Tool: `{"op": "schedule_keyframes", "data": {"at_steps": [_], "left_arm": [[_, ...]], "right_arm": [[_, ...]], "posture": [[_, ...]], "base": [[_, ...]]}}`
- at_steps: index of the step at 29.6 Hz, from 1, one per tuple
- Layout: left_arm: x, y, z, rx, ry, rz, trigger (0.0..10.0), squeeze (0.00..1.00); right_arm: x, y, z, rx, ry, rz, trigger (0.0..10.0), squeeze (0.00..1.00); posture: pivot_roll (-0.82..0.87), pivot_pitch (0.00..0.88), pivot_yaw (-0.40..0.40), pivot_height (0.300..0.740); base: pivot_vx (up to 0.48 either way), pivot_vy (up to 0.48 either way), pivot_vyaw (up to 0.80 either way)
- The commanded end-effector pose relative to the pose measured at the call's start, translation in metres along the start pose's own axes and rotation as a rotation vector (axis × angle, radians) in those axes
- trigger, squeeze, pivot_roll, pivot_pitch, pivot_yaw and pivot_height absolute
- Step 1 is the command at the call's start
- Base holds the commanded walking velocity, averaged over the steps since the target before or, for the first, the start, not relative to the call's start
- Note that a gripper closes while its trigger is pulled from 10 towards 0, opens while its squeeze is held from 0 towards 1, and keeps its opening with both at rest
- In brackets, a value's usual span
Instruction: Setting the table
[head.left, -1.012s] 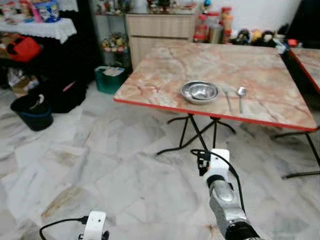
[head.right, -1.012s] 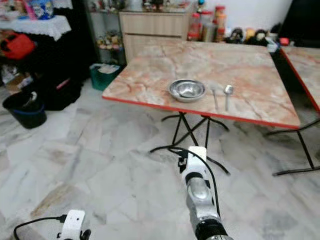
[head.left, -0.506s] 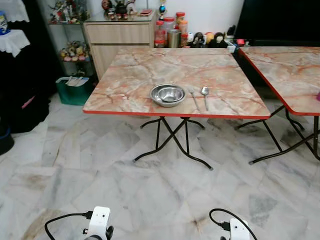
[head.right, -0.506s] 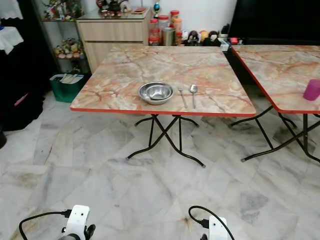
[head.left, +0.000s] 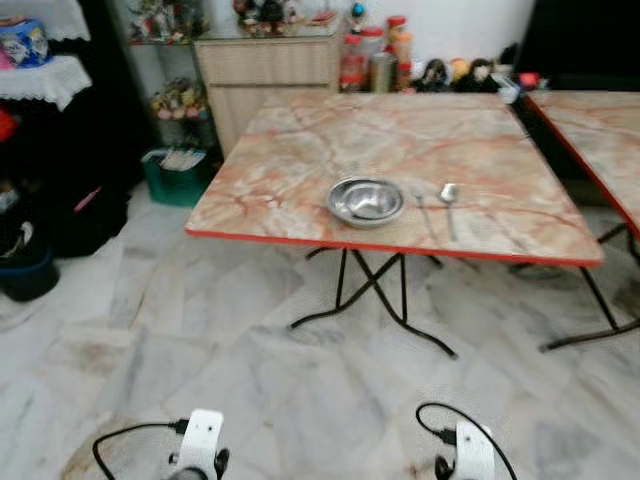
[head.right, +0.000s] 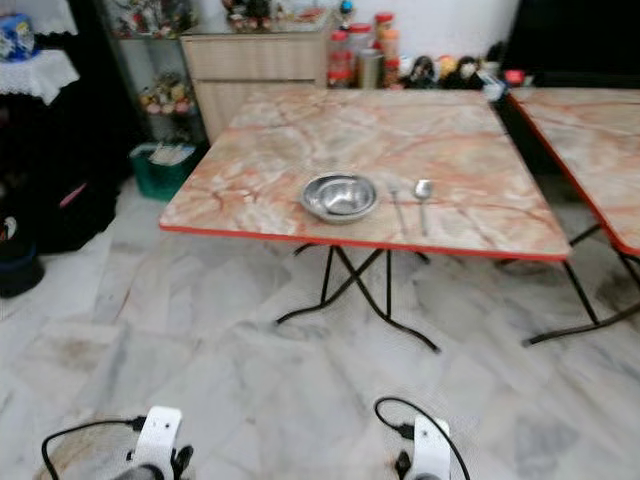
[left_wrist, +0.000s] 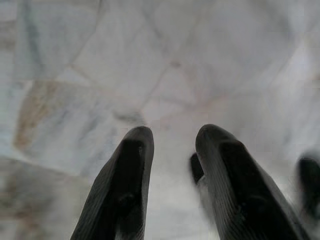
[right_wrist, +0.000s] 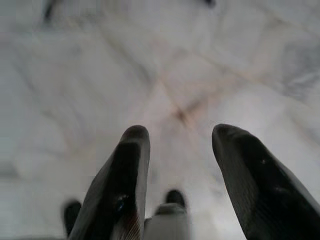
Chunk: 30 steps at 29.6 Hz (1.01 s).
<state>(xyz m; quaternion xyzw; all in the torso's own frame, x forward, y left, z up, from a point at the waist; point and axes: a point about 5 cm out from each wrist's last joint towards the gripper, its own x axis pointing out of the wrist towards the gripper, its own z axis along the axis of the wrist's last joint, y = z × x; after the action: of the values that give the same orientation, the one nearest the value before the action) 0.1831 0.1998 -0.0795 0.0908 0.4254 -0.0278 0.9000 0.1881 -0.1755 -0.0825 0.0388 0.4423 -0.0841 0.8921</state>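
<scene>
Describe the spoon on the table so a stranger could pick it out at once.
Start at the marble-patterned folding table with the red edge, and find the steel bowls near its front edge. Two utensils lie side by side just to the robot's right of the bowls. The spoon is the farther one from the bowls, with a rounded head, beside the thinner fork.

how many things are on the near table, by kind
bowl: 2
fork: 1
spoon: 1
total: 4
</scene>
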Motion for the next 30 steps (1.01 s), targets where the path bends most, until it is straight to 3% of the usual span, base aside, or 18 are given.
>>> {"op": "schedule_keyframes", "data": {"at_steps": [1, 5, 30], "left_arm": [[0.0023, -0.0084, 0.0072, 0.03, -0.017, -0.017, 10.0, 0.0], [0.0022, -0.0137, 0.004, 0.078, 0.006, -0.045, 10.0, 0.0], [0.0031, -0.0164, 0.0048, 0.077, 0.023, -0.06, 10.0, 0.0]], "right_arm": [[-0.0026, -0.0127, -0.013, 0.008, 0.037, -0.03, 10.0, 0.0], [-0.0038, -0.0144, -0.0176, 0.012, 0.045, -0.032, 10.0, 0.0], [-0.0038, -0.0097, -0.0166, 0.021, 0.03, 0.013, 10.0, 0.0]], "posture": [[-0.03, 0.0, 0.028, 0.736], [-0.04, 0.0, 0.03, 0.736], [-0.06, 0.0, 0.028, 0.736]], "base": [[0.0, 0.0, 0.0], [0.0, 0.0, 0.0], [0.0, 0.0, 0.0]]}}
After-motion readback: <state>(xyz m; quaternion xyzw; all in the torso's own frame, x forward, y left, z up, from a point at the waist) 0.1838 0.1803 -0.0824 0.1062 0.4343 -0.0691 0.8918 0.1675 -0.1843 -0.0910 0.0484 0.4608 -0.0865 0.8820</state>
